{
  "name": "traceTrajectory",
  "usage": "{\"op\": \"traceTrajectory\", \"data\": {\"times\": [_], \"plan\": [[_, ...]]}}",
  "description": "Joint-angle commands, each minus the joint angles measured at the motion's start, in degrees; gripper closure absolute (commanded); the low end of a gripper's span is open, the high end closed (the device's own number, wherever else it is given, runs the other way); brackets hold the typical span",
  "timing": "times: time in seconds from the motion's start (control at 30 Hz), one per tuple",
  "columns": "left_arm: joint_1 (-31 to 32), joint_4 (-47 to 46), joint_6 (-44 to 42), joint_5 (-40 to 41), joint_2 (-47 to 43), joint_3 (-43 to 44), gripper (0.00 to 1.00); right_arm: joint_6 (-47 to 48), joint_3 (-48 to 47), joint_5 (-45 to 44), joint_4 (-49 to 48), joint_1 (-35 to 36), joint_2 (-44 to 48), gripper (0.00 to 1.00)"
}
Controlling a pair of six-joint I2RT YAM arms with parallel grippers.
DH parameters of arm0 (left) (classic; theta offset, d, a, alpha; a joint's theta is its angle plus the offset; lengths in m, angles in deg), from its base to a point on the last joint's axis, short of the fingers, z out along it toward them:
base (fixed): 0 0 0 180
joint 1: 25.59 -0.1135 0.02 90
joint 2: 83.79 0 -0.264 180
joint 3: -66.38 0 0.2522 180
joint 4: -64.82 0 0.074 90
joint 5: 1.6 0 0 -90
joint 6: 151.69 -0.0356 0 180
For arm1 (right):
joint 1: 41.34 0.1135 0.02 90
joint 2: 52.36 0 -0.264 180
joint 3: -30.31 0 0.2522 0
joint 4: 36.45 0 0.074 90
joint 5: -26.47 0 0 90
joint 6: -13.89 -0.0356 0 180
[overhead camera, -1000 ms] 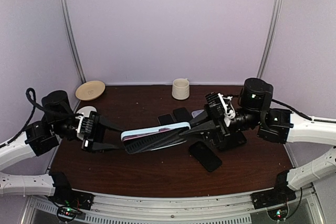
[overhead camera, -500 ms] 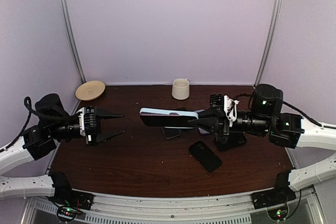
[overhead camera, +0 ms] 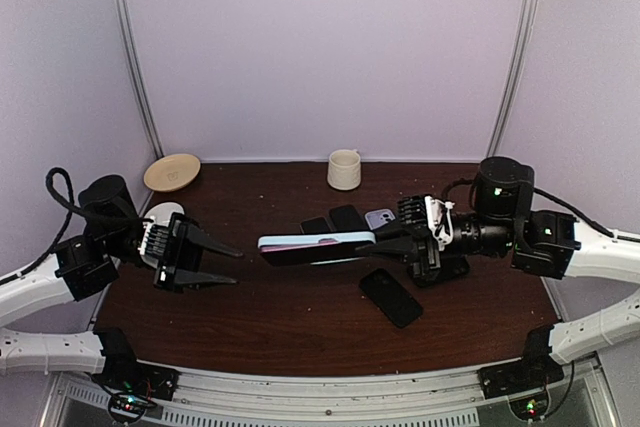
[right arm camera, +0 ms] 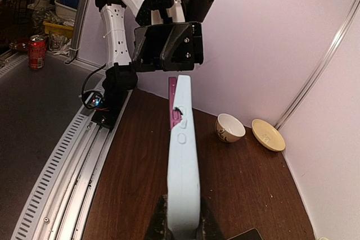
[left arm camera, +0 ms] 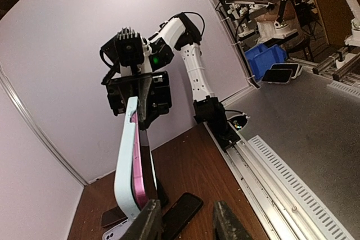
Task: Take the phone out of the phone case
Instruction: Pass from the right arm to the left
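So a second ago only the right arm was hanging onto the case (overhead camera: 318, 245), with the left gripper open at the other end. Now the left gripper (overhead camera: 238, 266) is still letting it be: its fingers are partly open with nothing between them, and it's sitting clear of the near end with a visible gap. Half a second ago it was backed off even further, so it looks like it's swinging back in and lining up for another go.

The right gripper (overhead camera: 372, 241) is still doing all the holding now, clamped on the far right end of the case and carrying it in the air above the middle of the table (overhead camera: 300, 332).

What that means for the task: my read is nothing's out yet. The phone (left arm camera: 138, 178) is showing as a pink strip with a dark face along the case's open side in the left wrist view. It might be lifting a bit, but I can't really tell.

Orientation: the long axis is running left to right across the table, pretty much level. The free end is pointing straight at the left gripper's open fingers. It's being held edge-on, narrow side up, and the right wrist view is looking right down its length at the left gripper.
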Motion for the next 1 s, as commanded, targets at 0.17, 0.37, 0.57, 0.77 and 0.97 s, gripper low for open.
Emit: {"op": "traceTrajectory", "data": {"times": [0.17,0.37,0.57,0.77,0.97], "plan": [[-0.18,-4.03,2.86,-4.91,0.67,-0.04,0.66,0.15,-4.14,5.86,-6.82,0.35,-1.09,1.0],[-0.19,-4.2,3.44,-5.42,1.34,-0.09,0.66,-0.44,-4.51,7.07,-8.96,0.51,-2.27,1.0],[-0.18,-4.38,3.7,-5.62,1.82,-0.08,0.66,-0.68,-5.04,7.34,-10.3,0.61,-3.02,1.0],[-0.2,-4.48,3.83,-4.98,1.77,-0.16,0.66,-1.07,-5.68,8.85,-10.48,1.03,-3.94,1.0],[-0.18,-4.09,3.58,-3.36,1.79,-0.26,0.66,-1.78,-5.76,10.39,-11.26,1.36,-4.38,1.0]]}}
